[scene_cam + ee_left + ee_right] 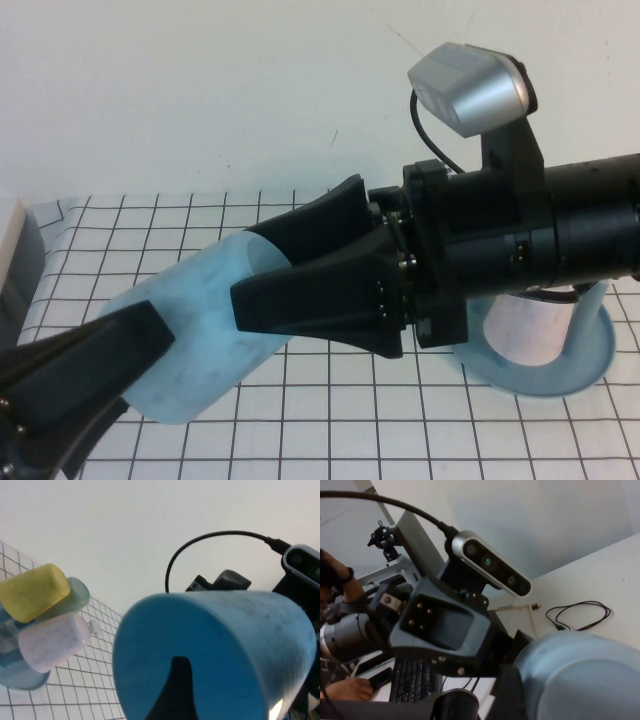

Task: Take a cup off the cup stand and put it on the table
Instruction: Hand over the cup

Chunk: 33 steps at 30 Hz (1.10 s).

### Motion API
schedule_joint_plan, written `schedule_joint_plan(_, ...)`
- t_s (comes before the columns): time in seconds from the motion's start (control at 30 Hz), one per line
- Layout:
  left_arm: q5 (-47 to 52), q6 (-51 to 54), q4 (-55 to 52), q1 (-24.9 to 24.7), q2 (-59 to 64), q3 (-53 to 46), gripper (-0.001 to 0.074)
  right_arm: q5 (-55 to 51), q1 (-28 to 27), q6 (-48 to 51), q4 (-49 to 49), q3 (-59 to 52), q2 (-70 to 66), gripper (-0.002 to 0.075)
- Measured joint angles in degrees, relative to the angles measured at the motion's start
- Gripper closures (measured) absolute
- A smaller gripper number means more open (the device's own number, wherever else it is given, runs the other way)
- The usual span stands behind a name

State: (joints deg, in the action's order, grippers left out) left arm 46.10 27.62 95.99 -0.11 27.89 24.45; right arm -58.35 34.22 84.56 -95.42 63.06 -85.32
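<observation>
High view shows the right jaws pinching and the left jaws closing on the same cup [200, 340], a light blue tumbler lying on its side in the air above the gridded counter [330, 440]. The right gripper [290, 270] comes in from the right and clamps the cup near its closed bottom, one finger on each side. The left gripper [90, 370] rises from the lower left and is about to grip the open mouth end; in the left wrist view one dark finger [175, 690] lies against the cup's open mouth. Behind the right arm, the cup stand [560, 370] sits on the counter to the right, and the left wrist view shows a yellow tumbler [32, 591], a pale green tumbler [75, 592] and a pale pink tumbler [52, 640] on its pegs. The cup looks already off the stand and mid-handover. Next, the left gripper would need to take hold and the right let go so the left can turn the cup upright and lower it onto bare counter.
</observation>
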Motion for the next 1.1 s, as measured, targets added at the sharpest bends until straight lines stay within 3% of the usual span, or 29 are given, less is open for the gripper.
schedule_joint_plan(0.13,2.43,-0.10,0.00,0.00,0.00,0.00,0.0248,0.23,0.00,0.00,0.00,0.00,0.00,0.0168)
schedule_joint_plan(0.33,3.16,1.03,-0.44,0.00,0.00,0.00,0.0604,-0.33,0.00,-1.50,-1.10,0.00,0.00,0.0179)
schedule_joint_plan(0.37,3.27,1.45,-0.08,0.00,0.00,0.00,0.0637,-0.33,0.00,-1.87,-1.09,0.00,-0.11,0.0181)
schedule_joint_plan(0.6,4.43,3.06,0.53,0.00,-0.12,0.08,0.0716,0.39,0.00,-1.89,-0.86,-0.03,-0.11,0.0160)
schedule_joint_plan(0.87,5.82,6.04,0.02,0.00,0.00,0.08,0.0730,0.39,-0.64,1.06,-0.86,0.09,-0.11,0.0160)
schedule_joint_plan(1.0,5.63,5.75,-2.38,0.00,0.57,1.90,0.0730,-2.02,-6.15,1.06,-0.86,2.36,-0.11,0.0185)
schedule_joint_plan(1.1,4.96,3.70,-10.54,0.00,2.79,6.42,0.0730,-7.13,-12.31,-0.83,-0.05,4.79,-0.11,0.0278)
